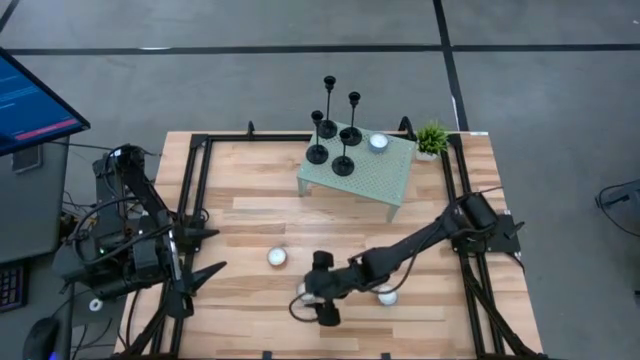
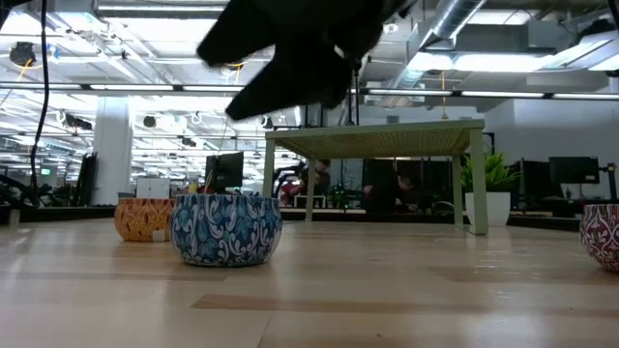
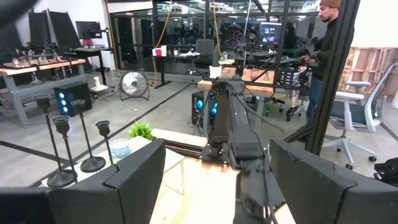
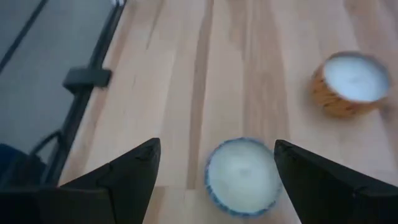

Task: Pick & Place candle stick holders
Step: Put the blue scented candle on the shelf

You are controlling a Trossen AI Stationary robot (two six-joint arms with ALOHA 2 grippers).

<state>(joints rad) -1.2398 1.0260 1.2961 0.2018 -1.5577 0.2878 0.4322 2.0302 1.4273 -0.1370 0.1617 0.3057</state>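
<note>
No legible text, labels, brands or numbers anywhere.

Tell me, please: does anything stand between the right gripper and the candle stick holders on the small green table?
Nothing visible does. The right gripper hangs open over a blue candle tin near the table's front edge. Bare wood lies between it and the small green table, where the four candle stick holders stand beside a white candle.
</note>
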